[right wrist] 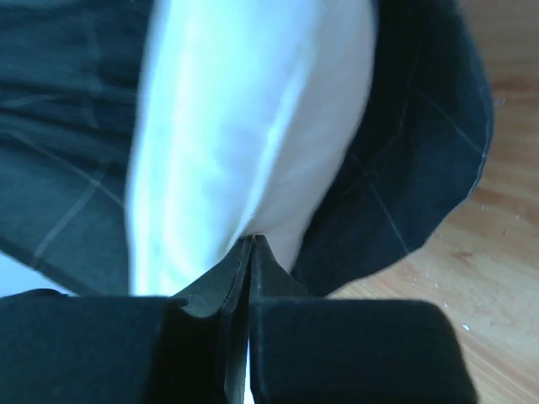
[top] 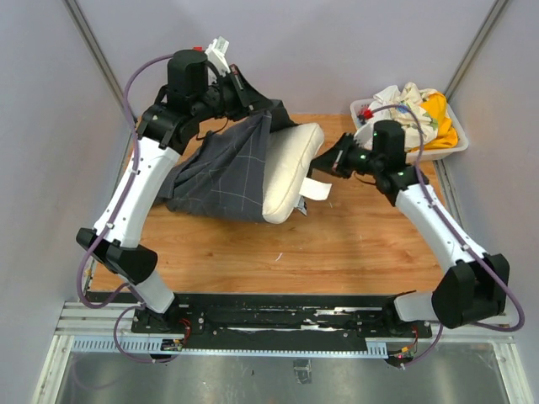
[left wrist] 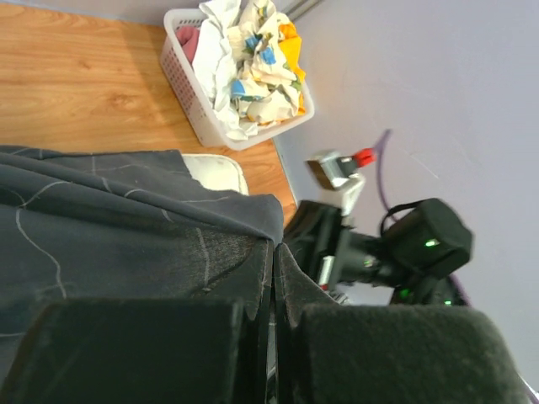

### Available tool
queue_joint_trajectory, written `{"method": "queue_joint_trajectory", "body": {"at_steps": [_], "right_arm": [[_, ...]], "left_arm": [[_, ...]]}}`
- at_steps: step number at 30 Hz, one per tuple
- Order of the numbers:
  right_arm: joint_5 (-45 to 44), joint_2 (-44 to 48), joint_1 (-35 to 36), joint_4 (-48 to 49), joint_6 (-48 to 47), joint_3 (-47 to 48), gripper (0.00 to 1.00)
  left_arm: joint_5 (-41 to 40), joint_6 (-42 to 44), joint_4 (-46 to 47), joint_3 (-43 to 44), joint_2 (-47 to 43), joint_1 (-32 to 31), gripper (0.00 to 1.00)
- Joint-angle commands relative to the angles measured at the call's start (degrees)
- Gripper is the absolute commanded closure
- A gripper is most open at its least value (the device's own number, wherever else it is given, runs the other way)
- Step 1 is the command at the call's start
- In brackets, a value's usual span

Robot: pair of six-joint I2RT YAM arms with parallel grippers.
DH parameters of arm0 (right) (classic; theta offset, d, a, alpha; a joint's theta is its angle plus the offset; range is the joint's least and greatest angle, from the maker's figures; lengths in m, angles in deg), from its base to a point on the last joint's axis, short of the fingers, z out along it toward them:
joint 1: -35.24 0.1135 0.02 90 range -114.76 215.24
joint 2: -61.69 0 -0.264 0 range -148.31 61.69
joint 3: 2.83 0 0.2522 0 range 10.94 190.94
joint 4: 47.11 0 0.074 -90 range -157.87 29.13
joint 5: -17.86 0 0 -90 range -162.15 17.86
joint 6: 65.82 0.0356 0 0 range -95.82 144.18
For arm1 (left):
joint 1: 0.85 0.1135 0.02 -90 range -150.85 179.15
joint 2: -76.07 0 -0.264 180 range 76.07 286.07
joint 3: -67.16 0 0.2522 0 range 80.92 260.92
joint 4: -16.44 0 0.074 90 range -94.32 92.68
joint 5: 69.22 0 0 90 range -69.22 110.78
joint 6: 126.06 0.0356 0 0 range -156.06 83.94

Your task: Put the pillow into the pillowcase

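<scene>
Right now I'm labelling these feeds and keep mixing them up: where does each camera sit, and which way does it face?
Top external: above and behind, looking down at the table; left arm and right arm show.
Left wrist: behind the left gripper, looking past fingers shut on the pillowcase toward the basket and right arm.
Right wrist: behind the right gripper, looking past fingers shut on the pillow.
Shared: both wrist views show pillow and pillowcase.

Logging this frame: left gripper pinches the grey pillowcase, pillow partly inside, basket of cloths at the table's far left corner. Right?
No: the basket sits at the table's far right corner, as the top external view shows. The left gripper does pinch the pillowcase, with the pillow partly inside.
</scene>
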Motion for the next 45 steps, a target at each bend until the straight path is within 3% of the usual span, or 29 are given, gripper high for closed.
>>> {"method": "queue_joint_trajectory", "body": {"at_steps": [1, 6, 8, 11, 14, 16, 24, 34, 45], "right_arm": [[4.2, 4.17, -5.05, -8.4, -4.34, 10.01, 0.99], [6.47, 2.94, -6.81, -14.37, -5.85, 22.4, 0.99], [6.52, 2.33, -6.84, -16.31, -6.67, 22.52, 1.0], [4.09, 3.84, -7.11, -16.2, -7.59, 16.63, 0.95], [0.79, 6.84, -8.45, -15.36, -8.55, 8.19, 0.75], [-0.74, 8.68, -9.72, -15.11, -9.26, 3.72, 0.67], [-2.36, 15.42, -13.18, -10.06, -9.24, -9.69, 0.54], [1.86, 10.13, -13.64, 3.71, -4.28, -22.03, 0.53], [0.56, 2.39, -4.3, 14.51, 0.31, -17.53, 0.52]], "left_arm": [[3.91, -1.64, 7.23, -1.58, -4.43, 2.52, 1.0], [6.5, -4.28, 11.01, -2.86, -5.69, 5.57, 1.0], [7.21, -4.84, 11.62, -2.68, -5.47, 5.75, 1.0], [7.38, -5.16, 11.78, -2.9, -5.03, 5.74, 1.0], [7.08, -5.39, 12.49, -3.88, -5.03, 5.75, 1.0], [6.97, -5.25, 12.26, -3.74, -4.79, 5.79, 1.0], [5.69, -4.31, 10.57, -1.09, -3.85, 6.39, 1.0], [6.21, -4.81, 11.23, -1.71, -3.86, 6.62, 1.0], [6.41, -4.39, 11.35, -3.47, -4.29, 6.65, 1.0]]}}
